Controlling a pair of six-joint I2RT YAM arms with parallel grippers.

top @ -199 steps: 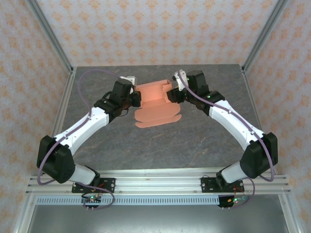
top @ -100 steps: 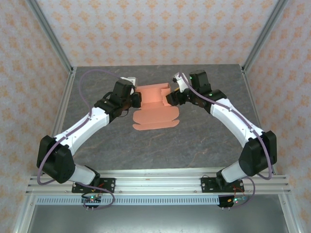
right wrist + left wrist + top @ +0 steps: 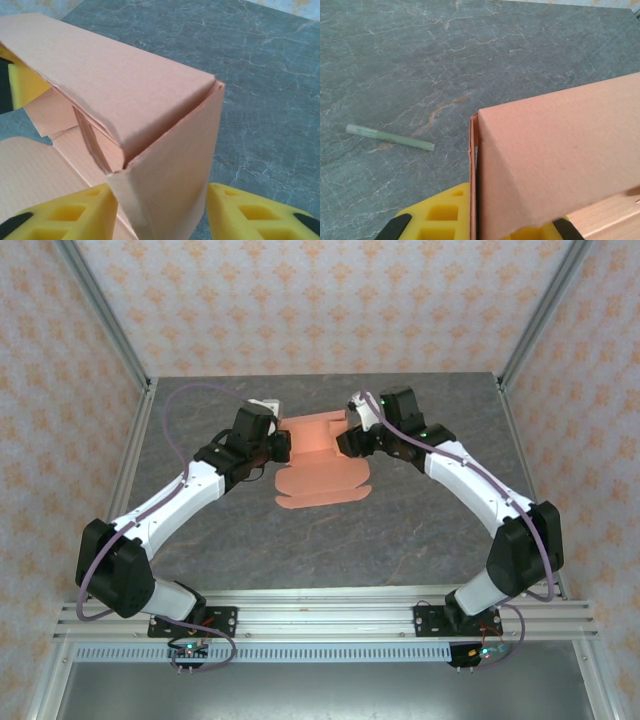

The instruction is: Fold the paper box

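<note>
The salmon-orange paper box (image 3: pixel 318 436) stands half-formed at mid-table, with a flat flap (image 3: pixel 322 483) lying toward the near side. My left gripper (image 3: pixel 281 445) is at its left end, and in the left wrist view the yellow fingers (image 3: pixel 437 215) are shut on the box's thin end wall (image 3: pixel 473 165). My right gripper (image 3: pixel 350 440) is at the right end. There the jaws (image 3: pixel 165 212) stand open astride the folded end panel (image 3: pixel 175 165). One finger touches the card; a sliver of table shows beside the other finger (image 3: pixel 250 210).
A thin grey-green stick (image 3: pixel 390 137) lies on the grey marbled table (image 3: pixel 330 540), left of the box's end. Metal frame posts (image 3: pixel 105 315) and patterned walls close in the table on three sides.
My right gripper has shifted left, closer onto the box's right end. The box's near flap has moved slightly. The left arm has held still.
</note>
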